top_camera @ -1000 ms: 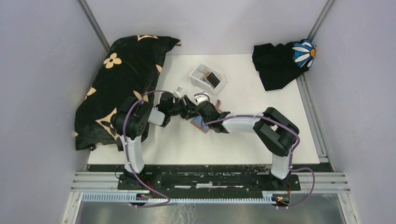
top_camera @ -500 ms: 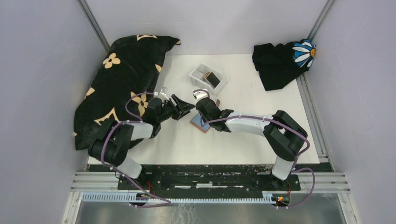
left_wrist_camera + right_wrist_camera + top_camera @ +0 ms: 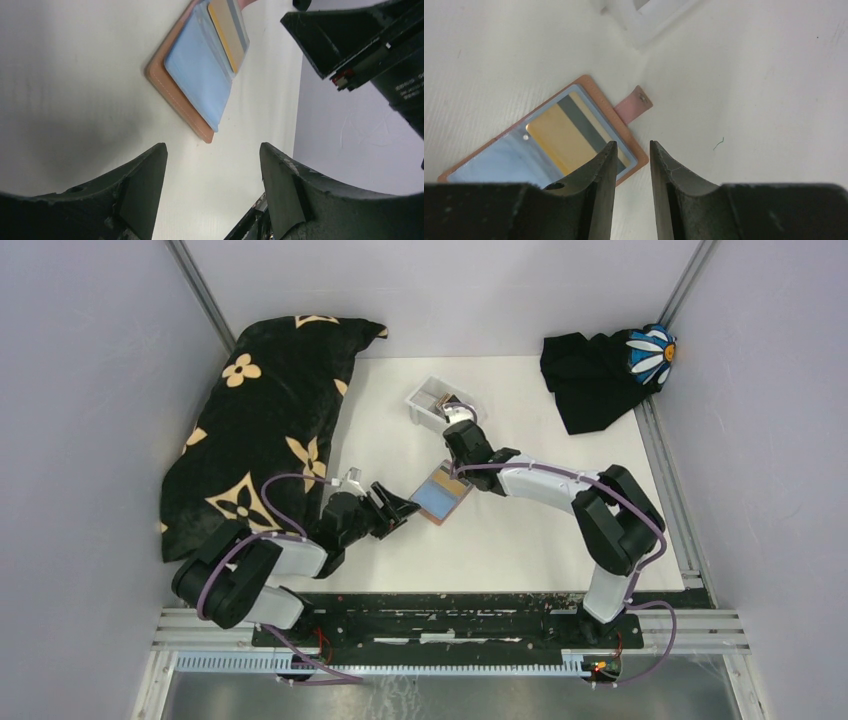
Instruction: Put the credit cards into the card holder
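From overhead I see the card holder (image 3: pixel 440 496) lying open on the white table (image 3: pixel 520 540), between my two grippers. The left gripper (image 3: pixel 404 512) sits just beside its near-left edge, not touching it. The right gripper (image 3: pixel 462 438) hangs above its far end, close to the white tray (image 3: pixel 424 398).

On the left wrist feed the fingers (image 3: pixel 145 185) are spread wide with nothing between them, and the holder lies beyond the tips.

On the right wrist feed the fingers stand a narrow gap apart, released and gripping nothing. A gold card (image 3: pixel 559 137) with a dark stripe sits in the holder, and the snap tab (image 3: pixel 634 106) sticks out at its side.
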Robot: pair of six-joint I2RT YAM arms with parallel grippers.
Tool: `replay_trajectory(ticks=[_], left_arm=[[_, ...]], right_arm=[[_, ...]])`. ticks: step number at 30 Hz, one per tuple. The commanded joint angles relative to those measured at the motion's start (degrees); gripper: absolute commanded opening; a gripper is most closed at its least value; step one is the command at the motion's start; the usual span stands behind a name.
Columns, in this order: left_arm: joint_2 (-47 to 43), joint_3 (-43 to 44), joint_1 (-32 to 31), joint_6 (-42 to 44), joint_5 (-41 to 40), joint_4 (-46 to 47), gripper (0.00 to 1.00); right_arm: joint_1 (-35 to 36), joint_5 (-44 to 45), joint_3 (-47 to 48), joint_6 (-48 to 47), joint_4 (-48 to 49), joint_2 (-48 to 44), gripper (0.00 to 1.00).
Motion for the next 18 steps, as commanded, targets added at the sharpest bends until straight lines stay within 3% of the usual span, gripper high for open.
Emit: replay_trajectory(ticks=[1, 10, 18], left_arm=[[4.15, 0.65, -2.82, -4.12, -4.32, 5.73, 0.76], [9.68, 0.21, -5.97, -5.54, -7.6, 9.07, 0.78], [14.95, 2.47, -7.4, -5.84, -8.24, 11.06, 0.79]], right_arm=[[-1.63, -2.16, 4.22, 1.44, -1.87, 1.94, 0.37], [-5.22, -5.39, 5.9, 3.09, -2.69, 4.64, 0.38], [-8.16, -10.34, 6.01, 3.56, -1.3, 6.67, 0.47]])
